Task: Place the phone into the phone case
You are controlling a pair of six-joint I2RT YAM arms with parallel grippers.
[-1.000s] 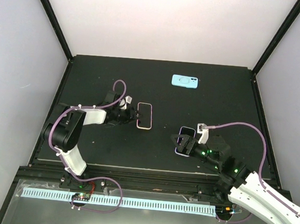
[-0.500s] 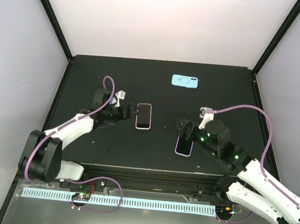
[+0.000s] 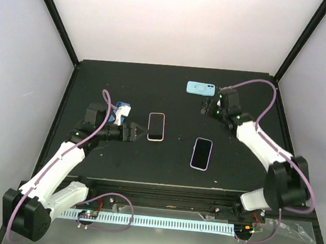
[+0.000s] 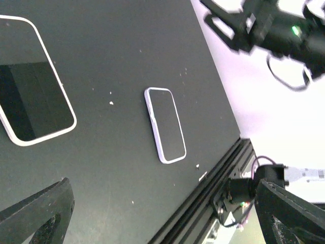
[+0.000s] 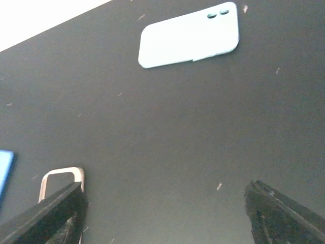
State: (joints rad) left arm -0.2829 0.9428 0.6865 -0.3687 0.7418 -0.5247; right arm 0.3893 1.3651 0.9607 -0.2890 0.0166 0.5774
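A light blue phone case (image 3: 201, 89) lies back up at the far middle of the black mat; it also shows in the right wrist view (image 5: 190, 35). A dark phone with a lavender rim (image 3: 202, 153) lies flat at the near right, and shows in the left wrist view (image 4: 165, 124). A dark, pink-white-rimmed phone shape (image 3: 156, 126) lies at the middle; I cannot tell if it is a phone or an empty case. My left gripper (image 3: 138, 133) is open and empty just left of it. My right gripper (image 3: 207, 109) is open and empty, just in front of the light blue case.
The mat's front edge and a black rail (image 3: 163, 188) run along the near side. White walls and black posts (image 3: 58, 23) close in the back and sides. The pink-white-rimmed piece shows in the left wrist view (image 4: 33, 96) and a corner of it in the right wrist view (image 5: 61, 183).
My right gripper has left the lavender-rimmed phone lying on the mat and swung back to the light blue case. My left arm has shifted, its gripper still beside the pink-white-rimmed piece.
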